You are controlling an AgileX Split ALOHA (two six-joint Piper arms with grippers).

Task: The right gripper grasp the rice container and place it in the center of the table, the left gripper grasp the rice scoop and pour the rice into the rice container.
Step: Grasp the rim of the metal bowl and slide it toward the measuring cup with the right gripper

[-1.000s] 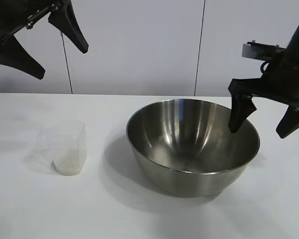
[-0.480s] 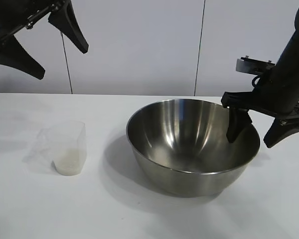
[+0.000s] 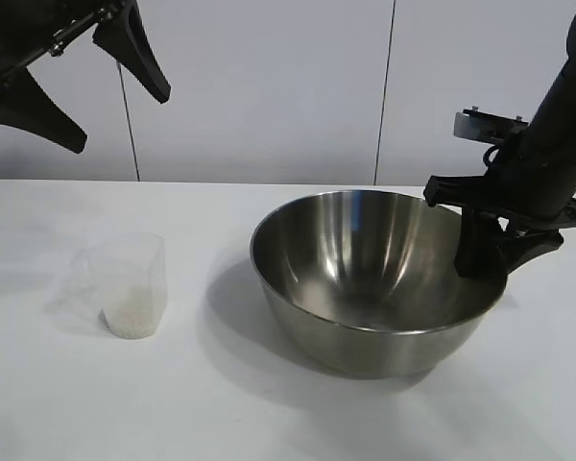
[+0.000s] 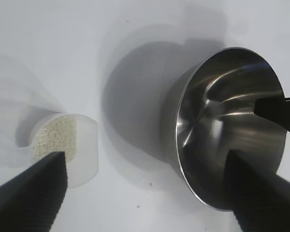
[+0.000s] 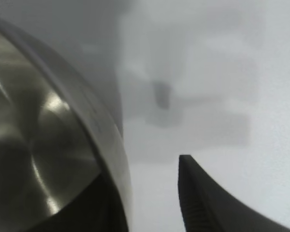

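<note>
Right tool point(image 3: 494, 252) pinches the rice container point(image 3: 379, 279) rim at 3 o'clock; container sits right of counter point(image 3: 269, 413) centre, not yet placed. Left tool point(image 3: 77, 86) wide, high at 10 o'clock. Rice scoop point(image 3: 125, 285) untouched, rice point(image 4: 53, 137) unpoured.

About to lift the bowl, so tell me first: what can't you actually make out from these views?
- Right gripper grip: exterior view, the rice container rim hides fingertip contact.
- Right wrist view: inner finger sits in dark shadow inside the bowl.
- Rice scoop handle: too faint in the exterior view.
- Left gripper: arm cut off by the frame edge.
</note>
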